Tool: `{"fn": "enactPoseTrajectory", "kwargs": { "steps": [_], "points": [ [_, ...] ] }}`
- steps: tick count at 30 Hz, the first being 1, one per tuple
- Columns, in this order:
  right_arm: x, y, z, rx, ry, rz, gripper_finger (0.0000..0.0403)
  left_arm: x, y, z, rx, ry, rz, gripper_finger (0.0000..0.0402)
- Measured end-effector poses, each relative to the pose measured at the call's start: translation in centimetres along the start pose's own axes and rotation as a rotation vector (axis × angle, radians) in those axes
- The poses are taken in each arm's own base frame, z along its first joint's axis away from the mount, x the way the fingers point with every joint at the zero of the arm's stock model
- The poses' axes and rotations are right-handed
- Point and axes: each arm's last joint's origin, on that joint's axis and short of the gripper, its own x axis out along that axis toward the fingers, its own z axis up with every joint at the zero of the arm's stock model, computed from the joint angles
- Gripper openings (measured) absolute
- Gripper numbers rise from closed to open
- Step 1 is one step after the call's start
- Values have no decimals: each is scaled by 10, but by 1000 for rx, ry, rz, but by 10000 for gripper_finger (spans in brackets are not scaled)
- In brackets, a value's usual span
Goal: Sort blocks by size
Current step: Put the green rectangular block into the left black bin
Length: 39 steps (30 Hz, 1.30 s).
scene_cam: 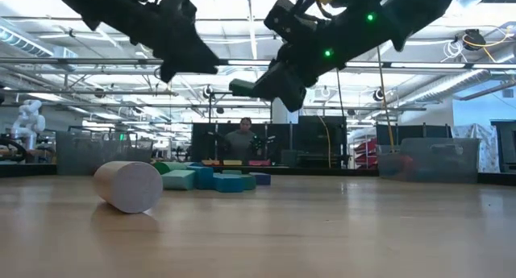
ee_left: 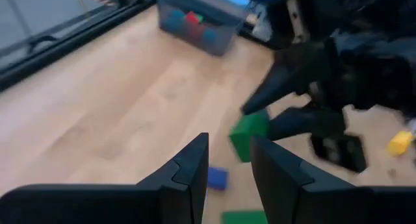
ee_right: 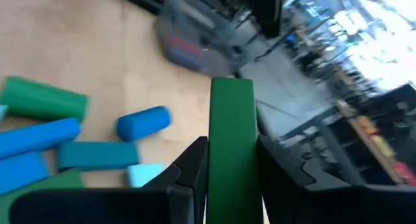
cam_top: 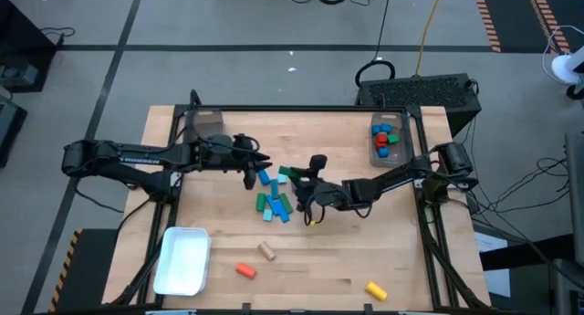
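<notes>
Right gripper (ee_right: 231,160) above table centre, fingers clamped on a green bar (ee_right: 231,139); low view shows the bar lifted clear of the table (cam_top: 219,260), high above the pile (cam_top: 274,198)

Left gripper (cam_top: 253,173) at the left edge of the pile, fingers a narrow gap apart, nothing between them

Pile: blue, teal and green blocks lying close together mid-table; right wrist view shows a blue cylinder (ee_right: 143,122) and a green cylinder (ee_right: 44,99) among blue bars

Strays toward the near edge: tan cylinder (cam_top: 266,251), orange block (cam_top: 245,270), yellow block (cam_top: 375,290), well apart from each other

Clear bin (cam_top: 387,152) at far right holds red, blue and green blocks. White tray (cam_top: 182,260) near left corner
</notes>
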Motion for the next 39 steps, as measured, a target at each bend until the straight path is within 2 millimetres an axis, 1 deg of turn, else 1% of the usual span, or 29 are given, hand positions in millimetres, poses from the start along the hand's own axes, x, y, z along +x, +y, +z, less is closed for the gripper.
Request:
{"fn": "enactPoseTrajectory", "kwargs": {
  "steps": [3, 6, 9, 13, 18, 22, 26, 36, 39],
  "points": [
    [0, -2, 1, -8, 10, -50, 93, 13, -2, -4, -24, 11, -38, 116],
    [-2, 0, 1, -23, 15, -52, 93, 28, -3, -10, -29, 29, -86, 117],
    [-5, 3, 1, -36, 27, -65, 93, 40, -2, -15, -31, 37, -103, 131],
    [-10, 6, 1, -60, 49, -97, 93, 47, -1, -17, -55, 19, -121, 178],
    [-12, 7, 4, -61, 32, -96, 93, 48, -1, -16, -52, 5, -98, 247],
    [-12, 7, 5, -60, 28, -99, 93, 48, 0, -16, -46, 2, -86, 277],
    [-12, 7, 5, -59, 28, -100, 93, 48, 0, -16, -27, -2, -83, 283],
    [-12, 8, 6, -59, 13, -72, 93, 48, 0, -15, -27, -9, -84, 283],
    [-12, 8, 6, -56, 9, -73, 93, 48, 0, -13, 39, -30, -84, 283]
  ]
}}
